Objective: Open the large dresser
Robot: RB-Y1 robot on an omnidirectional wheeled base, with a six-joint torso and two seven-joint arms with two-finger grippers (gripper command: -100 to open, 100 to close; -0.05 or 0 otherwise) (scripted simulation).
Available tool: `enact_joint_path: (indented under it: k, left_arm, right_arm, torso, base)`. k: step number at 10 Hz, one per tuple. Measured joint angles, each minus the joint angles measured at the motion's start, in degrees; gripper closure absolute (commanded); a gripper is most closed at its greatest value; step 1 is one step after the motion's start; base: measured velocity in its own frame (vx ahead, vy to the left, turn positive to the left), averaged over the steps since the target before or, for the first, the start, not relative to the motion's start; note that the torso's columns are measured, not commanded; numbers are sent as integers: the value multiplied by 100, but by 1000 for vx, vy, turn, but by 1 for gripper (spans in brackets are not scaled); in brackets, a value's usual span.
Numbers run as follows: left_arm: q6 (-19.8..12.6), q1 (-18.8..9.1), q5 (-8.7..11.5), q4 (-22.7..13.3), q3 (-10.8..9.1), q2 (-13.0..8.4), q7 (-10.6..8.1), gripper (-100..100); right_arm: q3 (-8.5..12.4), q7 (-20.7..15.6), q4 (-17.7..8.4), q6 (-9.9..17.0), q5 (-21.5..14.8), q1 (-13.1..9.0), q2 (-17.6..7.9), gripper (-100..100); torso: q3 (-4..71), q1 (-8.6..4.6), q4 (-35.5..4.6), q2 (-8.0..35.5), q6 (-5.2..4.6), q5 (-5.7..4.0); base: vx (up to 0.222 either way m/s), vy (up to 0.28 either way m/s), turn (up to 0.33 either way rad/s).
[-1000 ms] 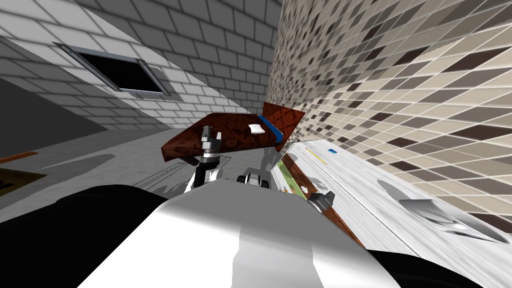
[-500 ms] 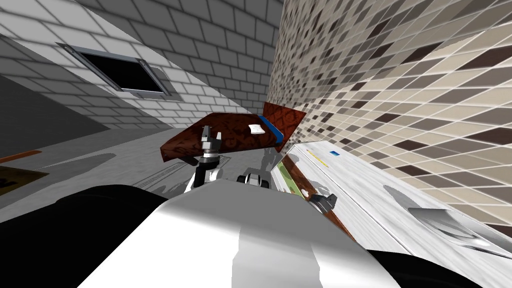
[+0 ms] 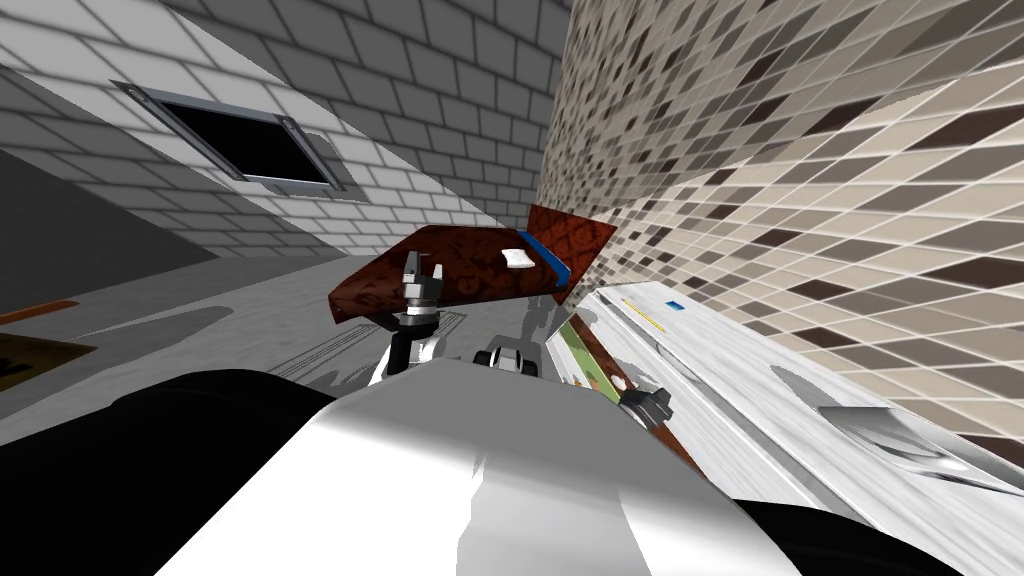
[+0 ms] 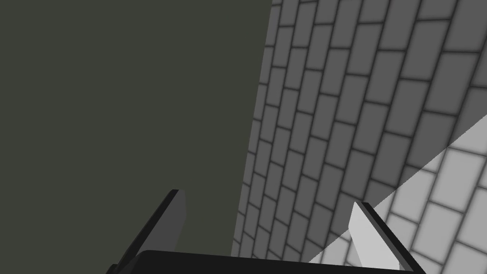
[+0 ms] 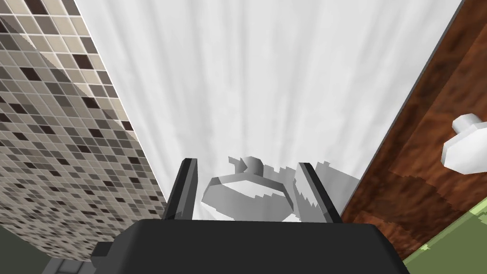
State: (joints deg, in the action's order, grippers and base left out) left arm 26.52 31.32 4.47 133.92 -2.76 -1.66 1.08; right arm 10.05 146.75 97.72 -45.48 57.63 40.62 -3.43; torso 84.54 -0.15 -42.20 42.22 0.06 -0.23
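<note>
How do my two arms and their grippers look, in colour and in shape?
Both grippers are alike: the left gripper and the right gripper each have a dark box body and two thin, blade-like, light grey fingers with dark outer edges. In the head view the left arm is white with dark joints.

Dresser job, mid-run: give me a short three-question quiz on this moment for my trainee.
1. True or false: the left end effector is open.
2. What colour is the knob on the brown front of the dresser? A white, B black, C blue.
3. Fill in: the right end effector points at the dresser's white ____.
Key: 1 true; 2 A; 3 front.
</note>
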Motion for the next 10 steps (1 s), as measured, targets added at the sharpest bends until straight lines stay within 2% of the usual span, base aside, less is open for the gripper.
enact_joint_path:
  k: [2,4,10]
  left_arm:
    - [0,1,0,0,-1,-1,0,0]
    - [0,0,0,0,-1,-1,0,0]
    - [0,0,0,0,-1,-1,0,0]
  right_arm:
    - [-19,-7,36,31,2,43,17,100]
    - [111,-127,-159,41,118,-219,-83,100]
    - [534,-517,-1035,123,526,-1290,-473,100]
  torso:
    - [12,-26,-4,-9,-6,13]
    - [-4,-14,-2,2,0,-3]
    - [3,-32,10,-12,-14,-17]
  base:
    - [-67,84,53]
    - [-133,77,94]
    - [-132,99,85]
